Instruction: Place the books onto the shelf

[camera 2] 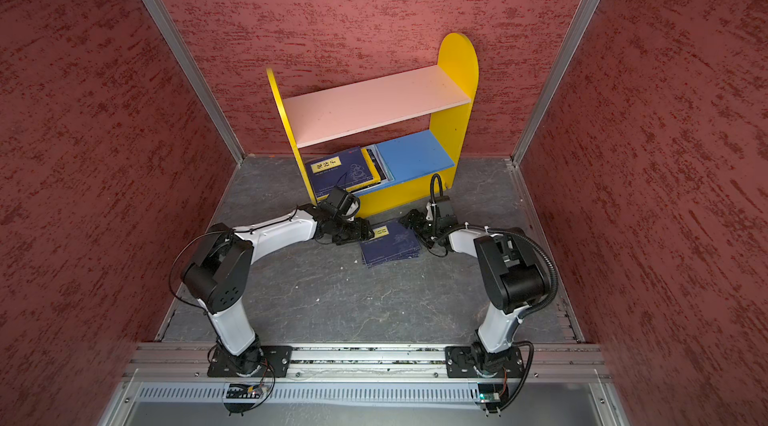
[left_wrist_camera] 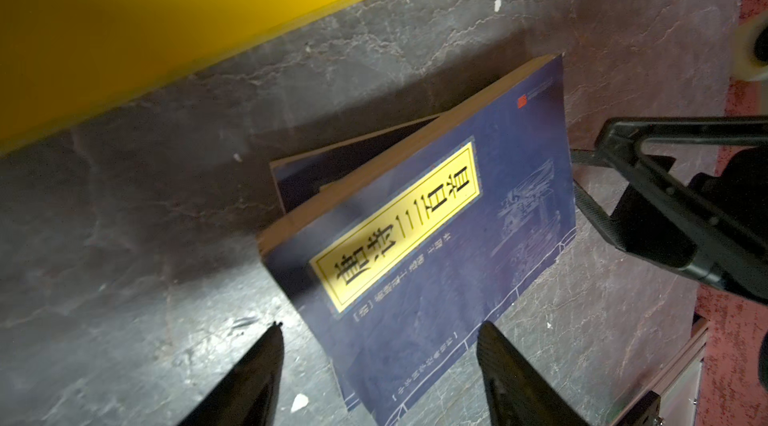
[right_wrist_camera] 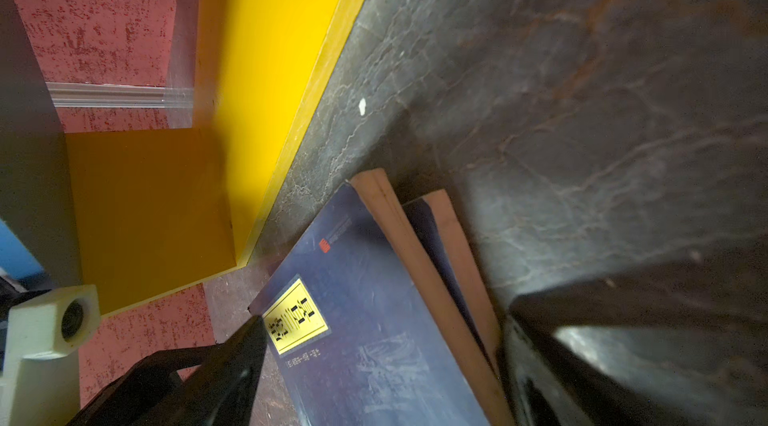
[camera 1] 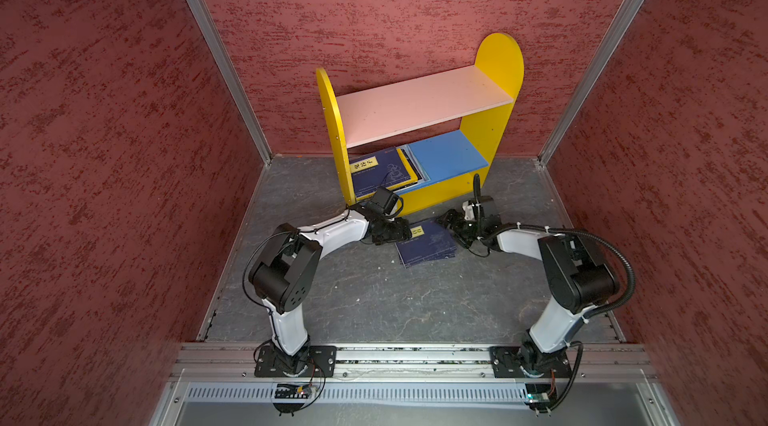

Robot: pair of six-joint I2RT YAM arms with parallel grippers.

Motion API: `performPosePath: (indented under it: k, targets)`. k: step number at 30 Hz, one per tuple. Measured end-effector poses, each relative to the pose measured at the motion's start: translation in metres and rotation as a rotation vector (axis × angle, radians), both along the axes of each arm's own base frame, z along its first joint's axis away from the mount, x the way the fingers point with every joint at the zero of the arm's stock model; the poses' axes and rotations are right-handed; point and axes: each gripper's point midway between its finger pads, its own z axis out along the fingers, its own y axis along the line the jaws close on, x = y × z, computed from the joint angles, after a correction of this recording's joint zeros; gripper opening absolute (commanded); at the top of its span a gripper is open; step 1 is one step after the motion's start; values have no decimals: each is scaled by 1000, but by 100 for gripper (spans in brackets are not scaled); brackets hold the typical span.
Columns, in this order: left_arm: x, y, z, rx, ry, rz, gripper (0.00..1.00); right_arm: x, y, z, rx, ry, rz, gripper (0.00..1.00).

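The shelf (camera 1: 492,70) (camera 2: 453,66) stands against the back wall, its yellow base strip (left_wrist_camera: 124,29) (right_wrist_camera: 274,50) close by in both wrist views. Several books are stacked flat on the left of its blue lower board, a navy one (camera 1: 378,170) (camera 2: 343,168) on top. Two navy books with yellow labels lie overlapped on the floor in front (camera 1: 426,243) (camera 2: 390,243). The upper one (left_wrist_camera: 415,237) (right_wrist_camera: 365,341) is skewed over the lower (left_wrist_camera: 307,170) (right_wrist_camera: 453,245). My left gripper (camera 1: 399,232) (camera 2: 361,232) (left_wrist_camera: 380,326) is open at their left edge. My right gripper (camera 1: 451,224) (camera 2: 411,222) (right_wrist_camera: 382,320) is open at their right edge.
Red textured walls close in the grey floor (camera 1: 374,299) on three sides. The shelf's pink upper board (camera 1: 415,108) and the right half of the blue board (camera 1: 449,154) are bare. The arm bases sit on a metal rail (camera 1: 415,357) at the front.
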Motion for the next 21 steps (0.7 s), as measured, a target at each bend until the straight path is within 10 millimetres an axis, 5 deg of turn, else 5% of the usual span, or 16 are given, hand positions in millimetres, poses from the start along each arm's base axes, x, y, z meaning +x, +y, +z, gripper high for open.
performPosePath:
  k: [21]
  targets:
    - [-15, 23, -21, 50, 83, 31, 73, -13, -3, 5, -30, -8, 3, 88]
